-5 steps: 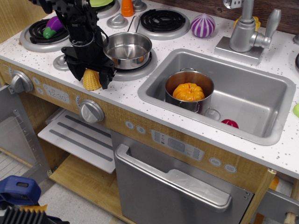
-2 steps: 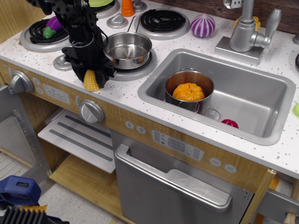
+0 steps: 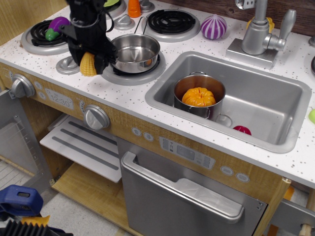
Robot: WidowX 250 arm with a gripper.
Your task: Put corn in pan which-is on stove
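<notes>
The yellow toy corn hangs between the fingers of my black gripper, lifted off the counter. The gripper is shut on it, just left of the pan. The shiny steel pan sits on the front right burner of the stove, a white speckled cooktop. The pan looks empty. The corn's lower tip is roughly level with the pan's rim, beside it, not over it.
A purple eggplant toy lies on the left burner. An orange carrot and a purple striped onion stand at the back. The sink holds a steel pot with an orange pumpkin toy and a red toy. The faucet rises behind it.
The gripper has closed on the corn and lifted it off the counter's front edge, up and slightly back, next to the pan's left side.
</notes>
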